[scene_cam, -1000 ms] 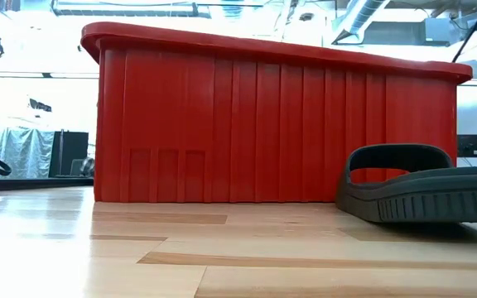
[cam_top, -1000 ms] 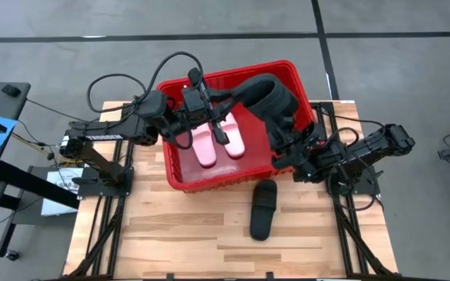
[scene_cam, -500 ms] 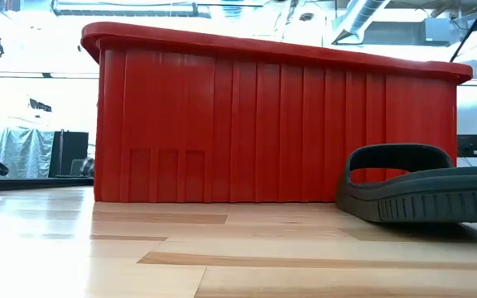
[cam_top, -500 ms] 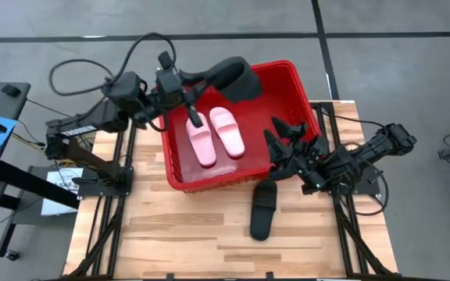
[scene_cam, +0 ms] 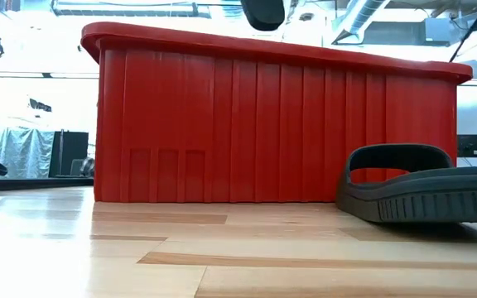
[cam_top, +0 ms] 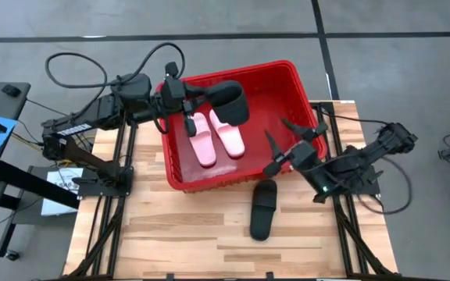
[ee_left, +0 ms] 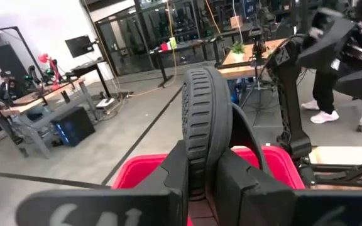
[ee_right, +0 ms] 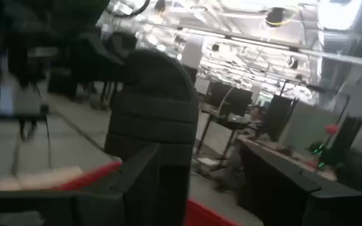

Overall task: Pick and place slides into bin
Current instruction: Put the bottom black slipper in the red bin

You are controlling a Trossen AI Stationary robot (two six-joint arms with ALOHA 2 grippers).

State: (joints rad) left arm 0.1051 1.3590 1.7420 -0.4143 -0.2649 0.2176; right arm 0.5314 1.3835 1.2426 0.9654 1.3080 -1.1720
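A black slide hangs over the far left part of the red bin, with my left gripper shut on it. Its end shows above the bin's rim in the low view. Two pale pink slides lie side by side on the bin's floor. A second black slide lies sole down on the table in front of the bin. My right gripper stands open above the bin's near right corner, holding nothing. My left gripper pinches the black slide's sole at one end between its two fingers, one finger on each face. The fingers come level from the table's left and lie along the slide. The slide stands on edge, lifted clear above the bin, strap toward the far end.
The bin fills the far middle of the wooden table. Bare tabletop lies in front of it, to the left of the black slide on the table. Cables loop behind the left arm.
My left gripper has drawn back toward the table's left edge with the black slide and swung it. The slide's free end has come from the bin's far right corner to above the pink slides. My right gripper has rolled and moved off toward the bin's near right corner.
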